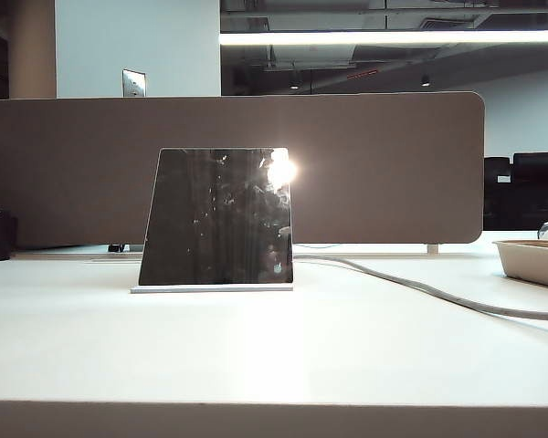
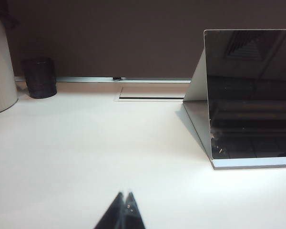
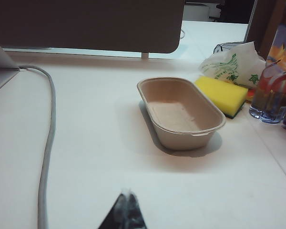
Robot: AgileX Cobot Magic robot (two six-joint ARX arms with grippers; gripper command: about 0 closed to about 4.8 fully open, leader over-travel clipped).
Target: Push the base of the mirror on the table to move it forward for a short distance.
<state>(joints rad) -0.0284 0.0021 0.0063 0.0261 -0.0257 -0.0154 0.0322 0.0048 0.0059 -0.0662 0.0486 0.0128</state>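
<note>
The mirror [image 1: 217, 217], a dark trapezoid panel with a bright glare spot, stands upright on its thin white base [image 1: 212, 289] in the middle of the white table [image 1: 274, 356]. In the left wrist view the mirror [image 2: 250, 93] and its base [image 2: 253, 163] lie well ahead and to one side of my left gripper [image 2: 125, 193], which is shut and empty over bare tabletop. My right gripper [image 3: 127, 192] is also shut and empty, hovering over the table away from the mirror; only a corner of the mirror's back [image 3: 1, 67] shows there. Neither gripper appears in the exterior view.
A beige divider panel [image 1: 384, 164] runs behind the mirror. A grey cable [image 1: 438, 294] trails to the right. A tan paper tray [image 3: 178, 112], yellow sponge [image 3: 221, 95], plastic bag [image 3: 231, 64] and glass [image 3: 274, 95] sit on the right. A dark cup [image 2: 39, 77] stands at the back left.
</note>
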